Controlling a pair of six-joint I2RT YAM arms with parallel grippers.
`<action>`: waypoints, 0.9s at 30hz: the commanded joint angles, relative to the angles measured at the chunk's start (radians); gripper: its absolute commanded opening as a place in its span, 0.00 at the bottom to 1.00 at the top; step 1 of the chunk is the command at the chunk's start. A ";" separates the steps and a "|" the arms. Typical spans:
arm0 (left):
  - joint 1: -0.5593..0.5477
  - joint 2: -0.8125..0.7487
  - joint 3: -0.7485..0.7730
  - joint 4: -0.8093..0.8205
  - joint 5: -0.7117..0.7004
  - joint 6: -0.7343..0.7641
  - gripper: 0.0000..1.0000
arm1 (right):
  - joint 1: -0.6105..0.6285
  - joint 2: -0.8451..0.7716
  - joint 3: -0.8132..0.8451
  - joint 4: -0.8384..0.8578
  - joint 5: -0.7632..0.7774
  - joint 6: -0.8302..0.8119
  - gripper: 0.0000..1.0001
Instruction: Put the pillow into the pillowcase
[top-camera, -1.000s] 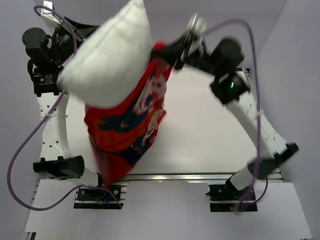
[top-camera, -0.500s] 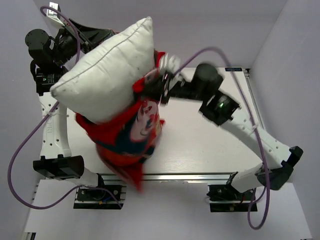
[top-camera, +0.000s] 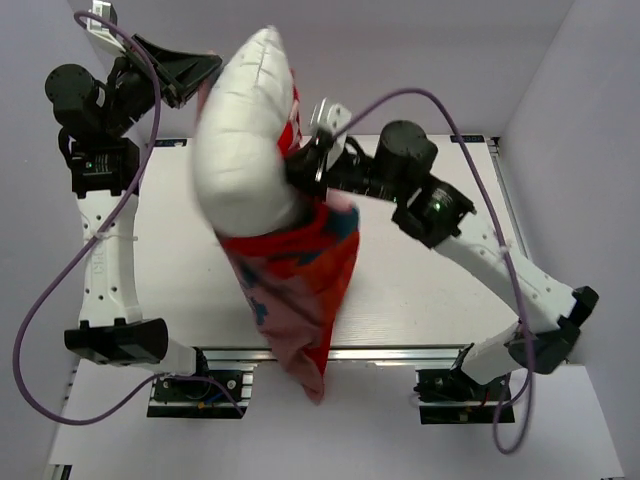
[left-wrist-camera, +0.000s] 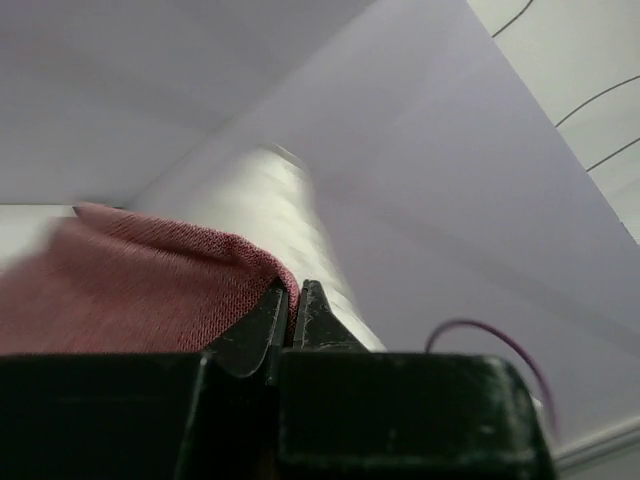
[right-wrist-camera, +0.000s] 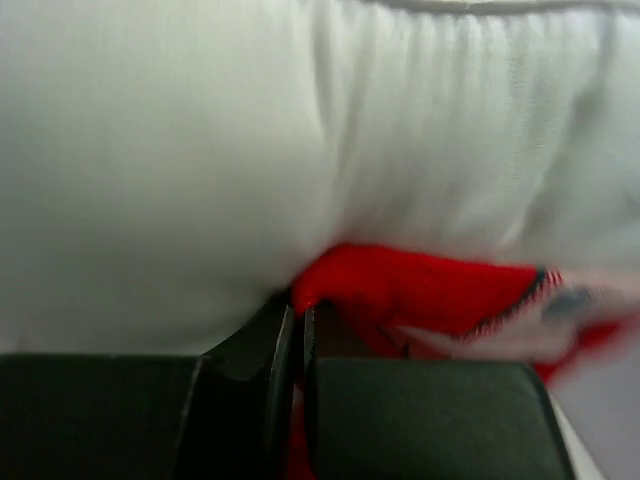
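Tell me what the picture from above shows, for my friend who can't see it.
A plump white pillow sticks out of a red pillowcase held up above a white table. The left gripper and the right gripper each pinch the pillowcase opening, one on either side, and its lower end hangs limp toward the arms' bases.

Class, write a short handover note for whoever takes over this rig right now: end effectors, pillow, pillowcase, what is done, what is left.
Grip: left end effector shut on the pillowcase rim; right end effector shut on the rim at the other side.
Things: pillow held up over the table, lower end inside the pillowcase, most of it sticking out above.
Done: pillow started in.
Left: work it fully down; the bottom of the pillowcase hangs limp.
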 joint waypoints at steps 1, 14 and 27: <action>0.001 0.062 0.060 0.167 -0.041 -0.079 0.00 | 0.131 -0.107 0.042 0.120 0.025 -0.096 0.00; -0.006 -0.020 0.051 0.134 -0.059 -0.096 0.00 | -0.264 0.108 0.315 0.276 0.063 0.016 0.00; -0.011 0.035 0.197 0.142 -0.062 -0.207 0.00 | -0.301 0.286 0.606 0.238 0.260 -0.032 0.00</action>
